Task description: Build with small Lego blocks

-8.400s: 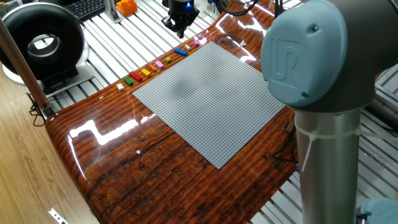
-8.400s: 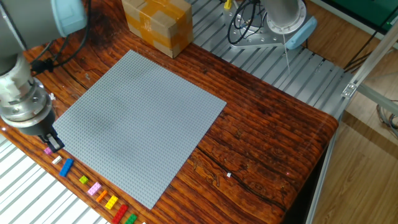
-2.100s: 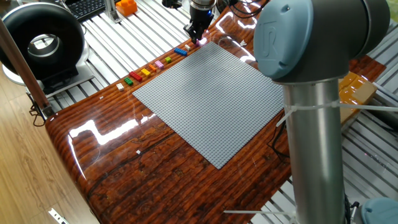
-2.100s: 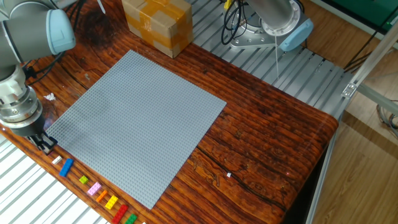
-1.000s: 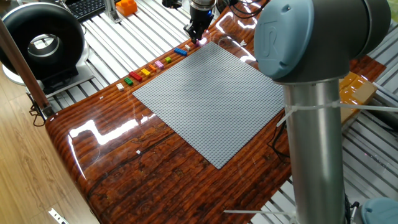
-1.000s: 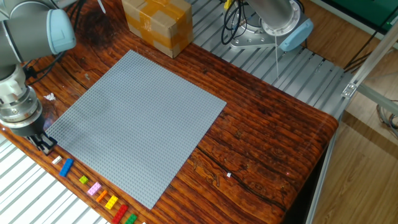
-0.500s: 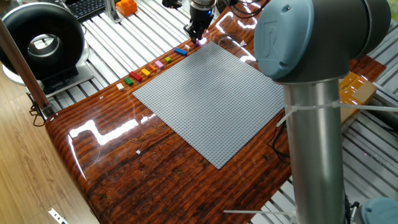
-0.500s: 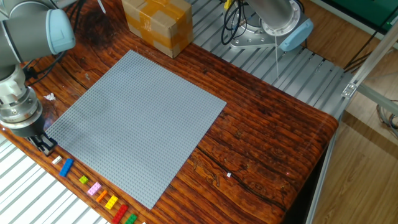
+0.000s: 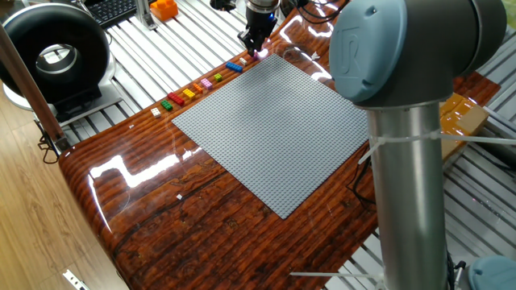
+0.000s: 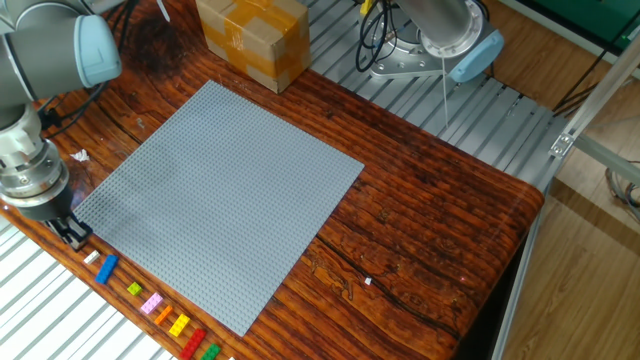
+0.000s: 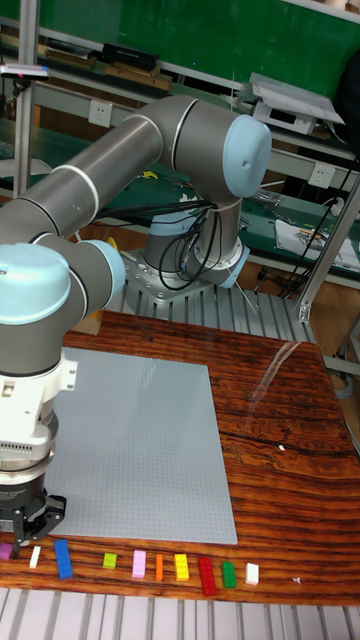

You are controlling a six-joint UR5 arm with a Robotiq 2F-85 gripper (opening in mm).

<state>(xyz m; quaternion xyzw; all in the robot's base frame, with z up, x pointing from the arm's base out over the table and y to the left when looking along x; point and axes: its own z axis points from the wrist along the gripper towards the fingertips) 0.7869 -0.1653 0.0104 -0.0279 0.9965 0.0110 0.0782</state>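
The small Lego blocks [image 10: 152,303] lie in a single row along the near edge of the grey baseplate [image 10: 220,190]: white, blue, lime, pink, orange, yellow, red and green. The same row of blocks [image 11: 139,565] shows in the tall fixed view, as does the block row [image 9: 193,90] in the one fixed view. My gripper [image 10: 72,233] points straight down at the row's far end, fingertips at table height. In the tall fixed view a magenta brick [image 11: 5,551] peeks out just beside the gripper [image 11: 25,530]. The fingers are partly open.
A cardboard box [image 10: 252,38] stands past the baseplate's far corner. The arm's base [image 10: 440,40] is bolted to the slatted metal beyond the wooden top. A black ring-shaped device [image 9: 55,52] and an orange object [image 9: 164,8] sit off the table. A white scrap [image 10: 368,281] lies on the wood.
Nothing has moved over the last two seconds. Since 8.4 s ago the gripper came in from over the metal slats and lowered onto the row's end, over the magenta brick.
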